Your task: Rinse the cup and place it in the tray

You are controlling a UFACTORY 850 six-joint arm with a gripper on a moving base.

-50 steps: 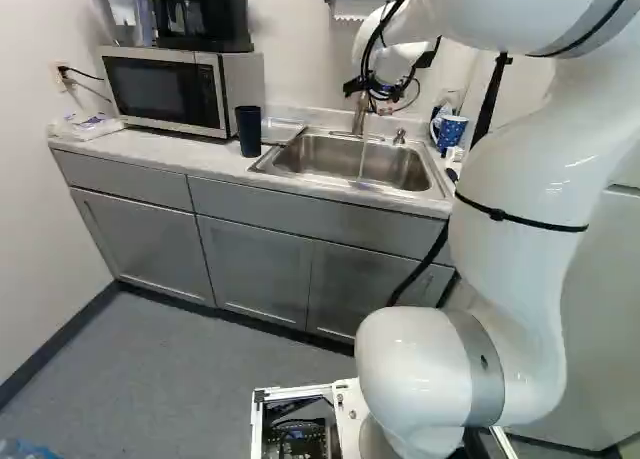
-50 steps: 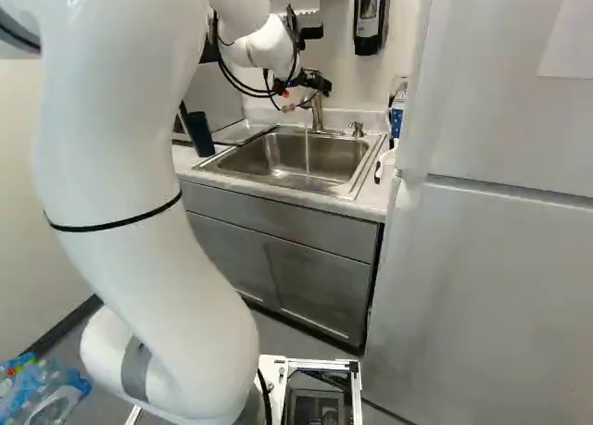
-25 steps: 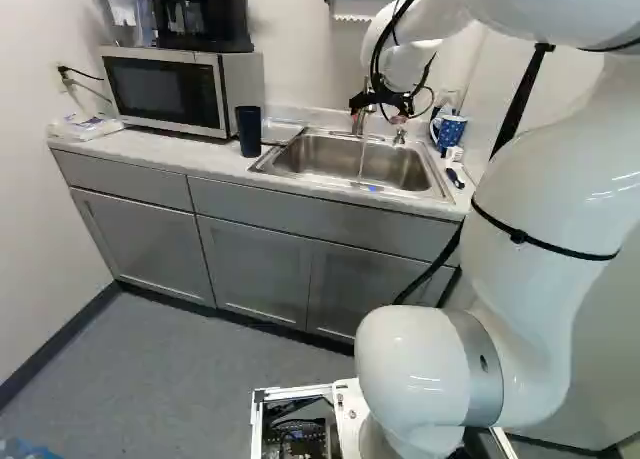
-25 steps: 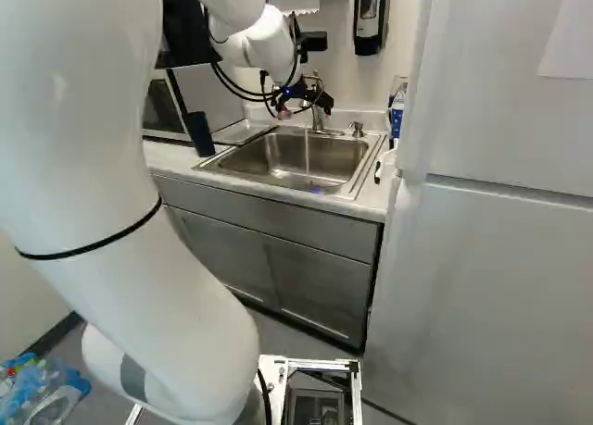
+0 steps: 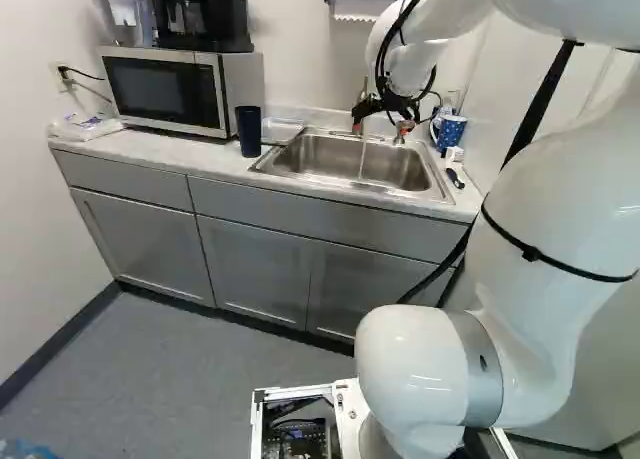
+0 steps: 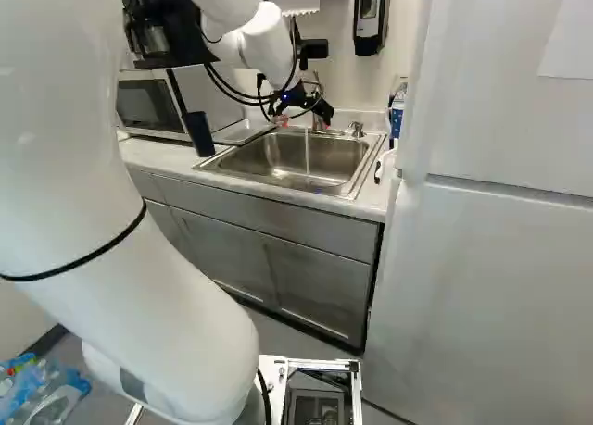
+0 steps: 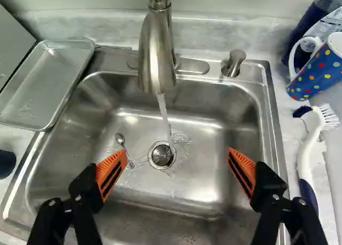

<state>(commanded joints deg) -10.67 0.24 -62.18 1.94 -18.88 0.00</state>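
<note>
Steel sink basin, wide gap within the spread gripper (image 5: 381,128)

Compared with the earlier pictures, the arm (image 5: 545,229) has been moved: its large lower link is drawn back toward the near side, and the gripper (image 5: 380,127) is lowered toward the sink (image 5: 300,157). In the right base view, the microwave (image 6: 148,106) and coffee maker (image 6: 153,38) at the left are uncovered; in the left base view, more of the brush (image 5: 456,179) at the right is revealed.
</note>
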